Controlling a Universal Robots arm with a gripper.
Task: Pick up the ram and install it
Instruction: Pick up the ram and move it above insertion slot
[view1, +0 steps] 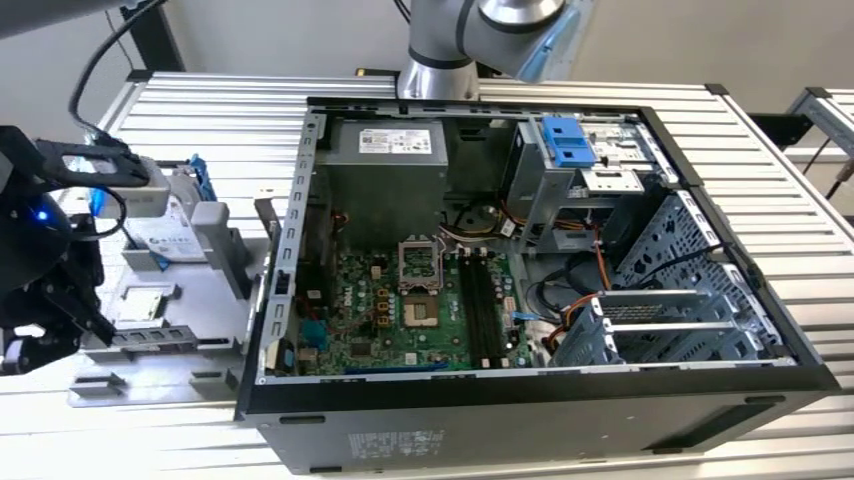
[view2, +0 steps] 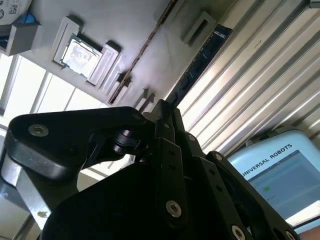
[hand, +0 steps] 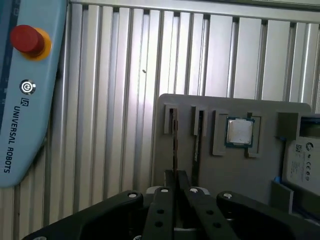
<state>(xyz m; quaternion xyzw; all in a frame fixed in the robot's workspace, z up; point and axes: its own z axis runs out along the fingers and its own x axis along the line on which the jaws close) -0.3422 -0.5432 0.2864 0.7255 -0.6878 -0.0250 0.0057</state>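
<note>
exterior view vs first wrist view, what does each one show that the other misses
The exterior view adds the open computer case with its motherboard. The first wrist view adds a light blue pendant with a red button. Both share the gray tray holding the processor chip, with the gripper near its slots.

Black gripper (view2: 162, 106) linkage crowds the foreground, its tip pointing at a grey holder tray (view2: 140, 30). The ram (view2: 202, 57), dark and thin, hangs from the gripper tip, lifted above its tray slots. Square silver processor chip (view2: 80, 52) sits flat in its own pocket, well apart from the ram. Ribbed metal table (view2: 260, 65) lies beside the tray. Pale blue teach pendant (view2: 280, 170) rests on the ribs, screen lit.
</note>
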